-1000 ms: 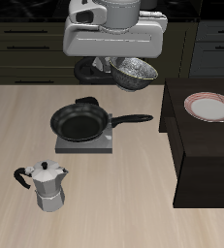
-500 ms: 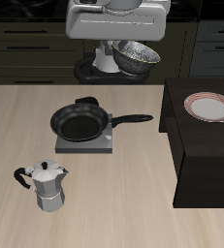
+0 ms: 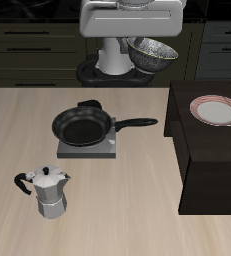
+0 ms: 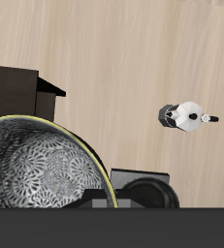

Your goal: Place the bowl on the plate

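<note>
My gripper [image 3: 136, 47] is shut on the rim of the silver-grey metal bowl [image 3: 152, 53] and holds it tilted, high above the back of the table. The bowl's speckled inside fills much of the wrist view [image 4: 36, 167]. The white plate with the reddish-pink rim [image 3: 216, 110] lies on top of a dark wooden cabinet [image 3: 209, 165], well below the bowl and nearer the table's front edge. The plate does not show in the wrist view.
A black frying pan [image 3: 84, 127] sits on a small stove plate [image 3: 87, 149] mid-table; it also shows in the wrist view [image 4: 143, 191]. A silver moka pot [image 3: 50, 190] stands near the front edge, and shows in the wrist view [image 4: 187, 116].
The gripper has risen with the bowl and moved sideways toward the plate's side. The bowl stays tilted in the grip. Nothing else moved.
</note>
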You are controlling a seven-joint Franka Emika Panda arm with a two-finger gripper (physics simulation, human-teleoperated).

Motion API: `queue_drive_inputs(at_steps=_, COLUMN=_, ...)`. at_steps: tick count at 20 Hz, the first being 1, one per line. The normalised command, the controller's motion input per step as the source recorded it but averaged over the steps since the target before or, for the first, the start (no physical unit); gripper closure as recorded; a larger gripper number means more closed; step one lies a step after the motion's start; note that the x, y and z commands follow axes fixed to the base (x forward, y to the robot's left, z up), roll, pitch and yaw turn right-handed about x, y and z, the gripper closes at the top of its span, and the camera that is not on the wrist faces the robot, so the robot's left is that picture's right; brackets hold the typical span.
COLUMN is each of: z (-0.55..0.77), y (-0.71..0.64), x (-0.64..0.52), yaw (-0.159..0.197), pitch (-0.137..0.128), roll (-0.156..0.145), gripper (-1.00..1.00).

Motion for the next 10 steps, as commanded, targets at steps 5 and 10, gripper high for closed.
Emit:
queue_drive_inputs(at_steps=5, z=-0.07, y=0.28, x=0.03, yaw=-0.009, pitch=0.01, roll=0.026, gripper=1.0)
queue_drive_inputs(at_steps=10, z=-0.13, y=0.43, x=-0.03, yaw=0.001, pitch=0.02, roll=0.052, gripper=1.0)
